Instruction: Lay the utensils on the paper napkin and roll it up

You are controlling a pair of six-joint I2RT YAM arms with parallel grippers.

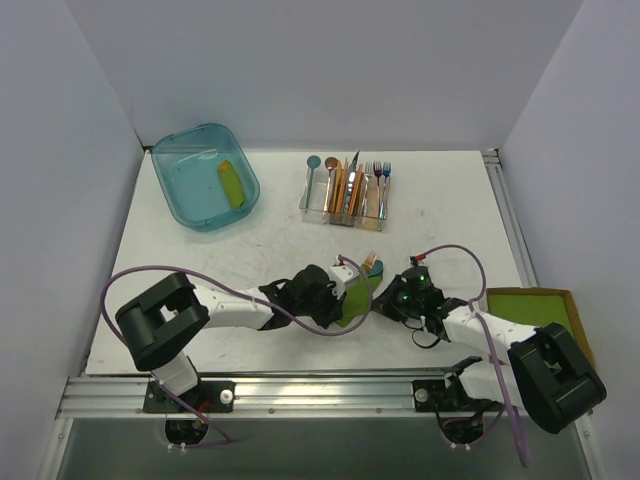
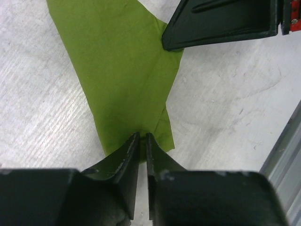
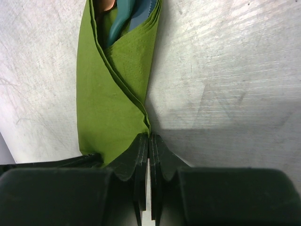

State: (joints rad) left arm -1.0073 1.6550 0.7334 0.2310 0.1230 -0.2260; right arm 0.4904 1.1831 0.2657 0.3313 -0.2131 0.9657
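Seen from above, the matte white table [image 1: 450, 230] carries a rounded translucent teal tub [image 1: 190, 195] at ten o'clock, a clear plastic caddy [image 1: 343, 212] bristling with coloured cutlery at twelve, and a thick stack of green sheets [image 1: 530, 305] rimmed in brown cardboard at four; toward six lies the paper napkin [image 1: 356, 298], a soft lime-green sheet folded into a narrow packet, with the copper fork [image 1: 371, 264] poking shiny tines out of its one o'clock end; the left claw [image 1: 342, 312] meets the packet from nine and the right claw [image 1: 388, 300] from three. From the left wrist, the napkin is a thin, faintly dimpled wedge on scuffed, scratched tabletop, running from eleven down to six; the left claw [image 2: 142, 139] has its dark fingers almost together, opening just over the paper's pointed lower tip; a black finger of the right claw sits at the napkin's edge at one. From the right wrist, the packet shows layered folds, open at twelve where the teal spoon [image 3: 123, 21] and a copper glint lie inside; the right claw [image 3: 149, 140] is pressed together, its tips touching the fold's bottom corner at six; whether paper sits between them I cannot tell.
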